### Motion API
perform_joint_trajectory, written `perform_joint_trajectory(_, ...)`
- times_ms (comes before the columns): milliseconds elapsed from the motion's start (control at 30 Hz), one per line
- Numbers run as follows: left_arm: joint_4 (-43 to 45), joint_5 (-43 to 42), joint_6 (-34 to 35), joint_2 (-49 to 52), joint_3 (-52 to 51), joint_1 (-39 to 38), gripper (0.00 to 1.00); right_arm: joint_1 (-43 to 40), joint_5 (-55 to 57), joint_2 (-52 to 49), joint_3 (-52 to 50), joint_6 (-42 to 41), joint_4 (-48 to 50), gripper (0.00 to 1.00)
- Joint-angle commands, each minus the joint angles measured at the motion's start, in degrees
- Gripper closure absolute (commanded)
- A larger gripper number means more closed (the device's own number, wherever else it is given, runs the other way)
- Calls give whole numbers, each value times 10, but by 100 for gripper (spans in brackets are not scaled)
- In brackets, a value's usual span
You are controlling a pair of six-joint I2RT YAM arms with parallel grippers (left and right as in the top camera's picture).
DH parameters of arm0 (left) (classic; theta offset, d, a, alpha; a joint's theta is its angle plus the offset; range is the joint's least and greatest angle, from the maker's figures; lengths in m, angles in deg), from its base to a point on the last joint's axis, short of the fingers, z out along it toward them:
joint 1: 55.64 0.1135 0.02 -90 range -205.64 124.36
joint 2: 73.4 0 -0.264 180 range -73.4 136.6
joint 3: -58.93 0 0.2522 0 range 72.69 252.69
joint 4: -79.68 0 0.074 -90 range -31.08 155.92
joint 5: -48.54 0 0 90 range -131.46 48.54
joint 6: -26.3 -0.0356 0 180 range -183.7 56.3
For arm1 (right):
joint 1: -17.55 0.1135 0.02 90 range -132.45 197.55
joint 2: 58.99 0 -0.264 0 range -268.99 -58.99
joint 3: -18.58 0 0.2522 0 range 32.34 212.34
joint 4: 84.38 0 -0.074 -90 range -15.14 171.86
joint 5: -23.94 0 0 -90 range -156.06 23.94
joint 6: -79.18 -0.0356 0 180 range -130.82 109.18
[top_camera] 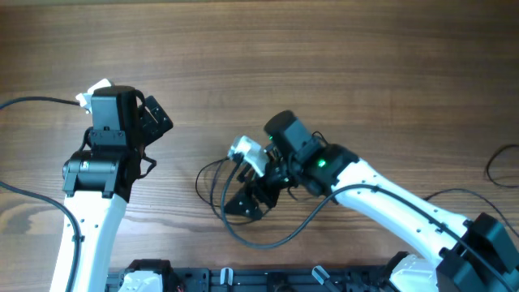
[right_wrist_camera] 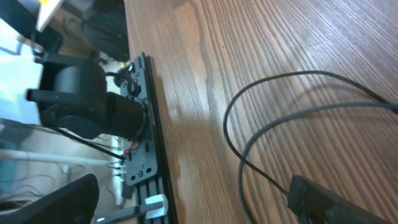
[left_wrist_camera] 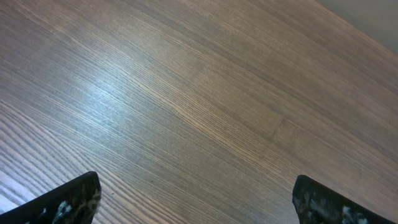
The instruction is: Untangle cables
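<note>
Wide apart stand the jaws of our left claw (top_camera: 154,122) and of our right claw (top_camera: 250,197), and neither holds anything. We see a broad brown wood-grain table (top_camera: 340,49) under both. Our left claw hangs over bare wood at the left. A black metal rail (top_camera: 243,280) runs along the near edge. Thin black flexible cables (top_camera: 211,182) lie in loose loops on the wood near the middle, just left of and beneath our right claw. From its wrist, two strands (right_wrist_camera: 249,134) curve between the fingertips; whether a fingertip touches them, we cannot tell.
</note>
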Motion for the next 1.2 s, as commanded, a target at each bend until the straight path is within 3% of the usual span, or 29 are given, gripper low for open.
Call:
perform_joint_trajectory(0,1,-5,-7,-6,3,3,0,26,48,-27,-4,-20,25,0)
perform_joint_trajectory(200,1,-5,-7,-6,3,3,0,35,32,-130,-4,-77,106,0)
perform_joint_trajectory(333,1,-5,-7,-6,3,3,0,34,-64,-190,-4,-77,161,0)
perform_joint_trajectory(900,1,-5,-7,-6,3,3,0,51,-65,-214,-4,-77,226,2)
perform_joint_trajectory(1167,1,-5,-7,-6,3,3,0,66,-65,-217,-4,-99,233,22)
